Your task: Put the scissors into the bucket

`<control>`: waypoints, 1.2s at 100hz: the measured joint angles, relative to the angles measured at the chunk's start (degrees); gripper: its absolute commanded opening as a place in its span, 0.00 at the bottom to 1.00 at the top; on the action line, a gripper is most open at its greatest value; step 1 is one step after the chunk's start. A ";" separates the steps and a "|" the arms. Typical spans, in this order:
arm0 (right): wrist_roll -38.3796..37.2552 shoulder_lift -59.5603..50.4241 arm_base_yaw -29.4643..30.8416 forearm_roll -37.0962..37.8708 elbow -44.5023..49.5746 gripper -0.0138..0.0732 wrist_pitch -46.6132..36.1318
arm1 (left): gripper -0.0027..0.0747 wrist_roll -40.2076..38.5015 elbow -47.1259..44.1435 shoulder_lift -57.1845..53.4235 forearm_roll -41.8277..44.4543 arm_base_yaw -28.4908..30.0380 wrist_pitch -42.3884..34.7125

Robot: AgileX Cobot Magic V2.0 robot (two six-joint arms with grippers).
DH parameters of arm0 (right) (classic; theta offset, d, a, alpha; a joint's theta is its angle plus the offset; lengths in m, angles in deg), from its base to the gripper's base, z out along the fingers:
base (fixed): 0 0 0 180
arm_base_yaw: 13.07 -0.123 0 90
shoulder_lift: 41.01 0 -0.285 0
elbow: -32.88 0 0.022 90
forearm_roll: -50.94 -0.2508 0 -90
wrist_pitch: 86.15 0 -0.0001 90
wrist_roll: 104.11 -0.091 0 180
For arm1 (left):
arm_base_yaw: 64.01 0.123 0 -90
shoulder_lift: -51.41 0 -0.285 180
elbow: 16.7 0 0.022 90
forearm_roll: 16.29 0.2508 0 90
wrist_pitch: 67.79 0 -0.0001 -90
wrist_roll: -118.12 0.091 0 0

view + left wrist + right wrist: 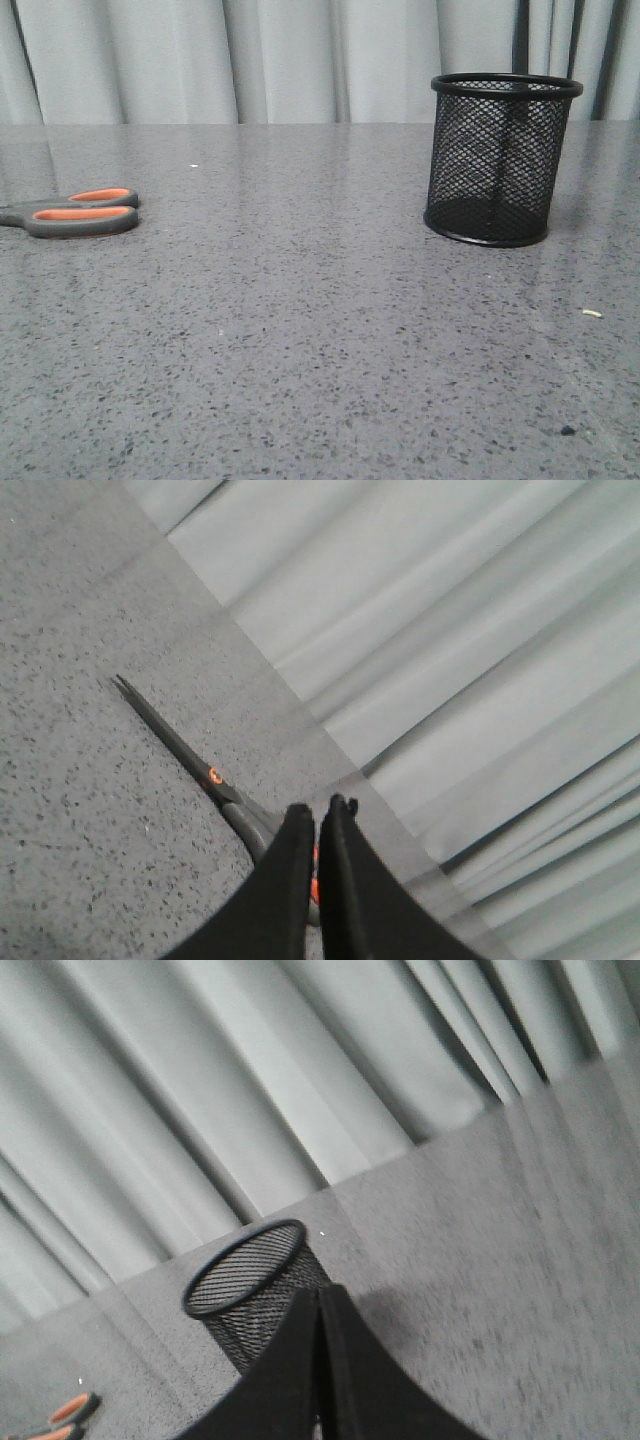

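front view: one pair of scissors (pixel 70 213) lies flat on the grey speckled desk (pixel 300 340) at the far left, handles pointing toward the middle, blades cut off by the picture's edge. two orange-lined finger loops show. one bucket (pixel 503 160), black wire mesh, stands upright on the right side of the desk, well apart from the scissors. a pale grey curtain (pixel 300 60) hangs behind the desk. one small pale crumb (pixel 592 313) lies on the desk near the right edge, and one dark speck (pixel 567 431) lies nearer the front. neither arm shows here.

left wrist view: the left claw (pixel 318 815) has its two dark fingers nearly pressed together, only a thin slit between them, with nothing gripped. it hangs over the handle end of the one pair of scissors (pixel 190 755), whose dark blades lie closed on the desk, the orange pivot showing. whether the fingertips touch the handles cannot be told.

right wrist view: the right claw (pixel 319 1300) has its two fingers closed together, holding nothing. just beyond it stands the one bucket (pixel 250 1285), its round rim open to the camera. the scissors' orange loops (pixel 65 1415) peek in at the corner, far from the bucket.
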 measured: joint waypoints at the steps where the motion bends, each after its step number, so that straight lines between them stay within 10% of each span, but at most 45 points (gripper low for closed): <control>1: 0.00 0.00 0.00 0.46 -0.40 0.08 0.34 | 0.01 0.11 0.16 0.00 0.12 0.00 0.26; 22: 0.26 7.65 0.00 16.83 -13.25 0.14 14.42 | 0.26 10.09 7.97 0.32 2.76 0.00 6.86; 35: 0.47 13.28 0.00 23.92 -19.48 0.40 19.41 | 0.49 19.15 14.85 4.40 3.27 0.00 10.56; 50: 0.57 14.54 0.00 25.73 -22.31 0.69 18.63 | 0.51 31.76 22.02 13.40 3.87 0.00 19.42; 72: 0.57 14.60 0.00 26.06 -22.59 0.69 18.37 | 0.51 40.84 30.81 26.25 9.98 -4.38 24.07; 120: 0.57 14.60 -0.52 26.06 -22.59 0.69 18.37 | 0.51 43.34 54.78 61.41 56.12 -20.50 41.98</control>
